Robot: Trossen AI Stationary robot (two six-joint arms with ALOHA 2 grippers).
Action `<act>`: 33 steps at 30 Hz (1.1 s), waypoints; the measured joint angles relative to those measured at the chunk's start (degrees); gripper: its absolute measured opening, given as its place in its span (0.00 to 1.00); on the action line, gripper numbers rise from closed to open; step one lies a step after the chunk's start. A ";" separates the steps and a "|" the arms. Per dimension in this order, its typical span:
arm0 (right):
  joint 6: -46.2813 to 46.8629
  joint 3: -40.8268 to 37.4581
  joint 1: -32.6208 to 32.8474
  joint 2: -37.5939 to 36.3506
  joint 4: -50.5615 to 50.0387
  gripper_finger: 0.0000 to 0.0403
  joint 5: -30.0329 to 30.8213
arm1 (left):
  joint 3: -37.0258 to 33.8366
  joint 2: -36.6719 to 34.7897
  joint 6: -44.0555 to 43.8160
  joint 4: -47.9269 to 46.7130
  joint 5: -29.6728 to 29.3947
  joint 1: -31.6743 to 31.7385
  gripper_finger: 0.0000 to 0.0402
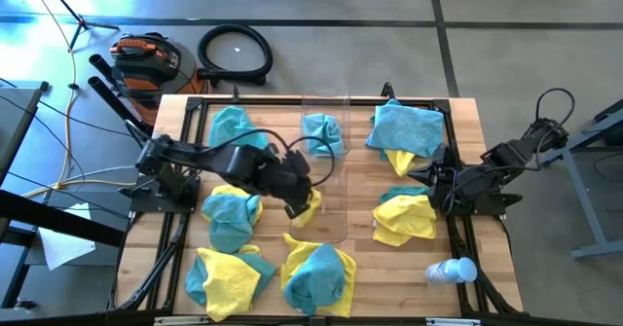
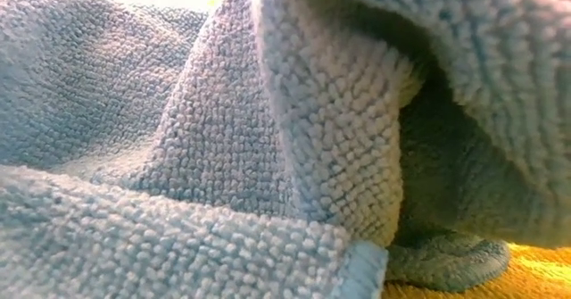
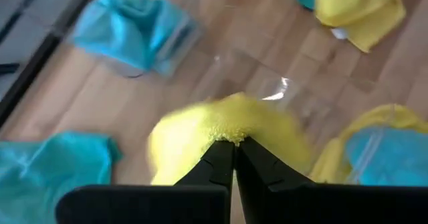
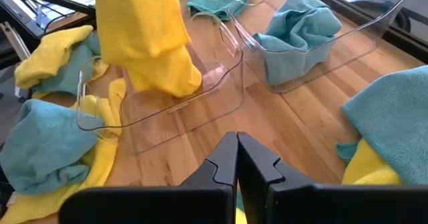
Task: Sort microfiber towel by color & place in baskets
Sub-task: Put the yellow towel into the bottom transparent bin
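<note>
Wooden table (image 1: 360, 224) crowded; left gripper (image 3: 234, 142), clamped on yellow towel (image 4: 150, 40), could drape it over the near basket's (image 4: 231, 83) rim.

Wooden table (image 1: 360, 185), scattered teal and yellow towels (image 1: 318, 275), two clear baskets (image 1: 329, 214) (mid-table), white bottle (image 1: 451, 271)

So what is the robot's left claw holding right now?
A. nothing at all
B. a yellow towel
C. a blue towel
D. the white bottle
B. The left gripper is pinched shut on a yellow towel, which hangs down over the empty clear basket; the other basket has a blue towel in it.
</note>
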 joint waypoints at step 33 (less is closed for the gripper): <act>2.14 0.01 0.02 0.01 -0.11 0.00 0.02 | -0.02 27.93 24.91 9.46 15.69 7.57 0.16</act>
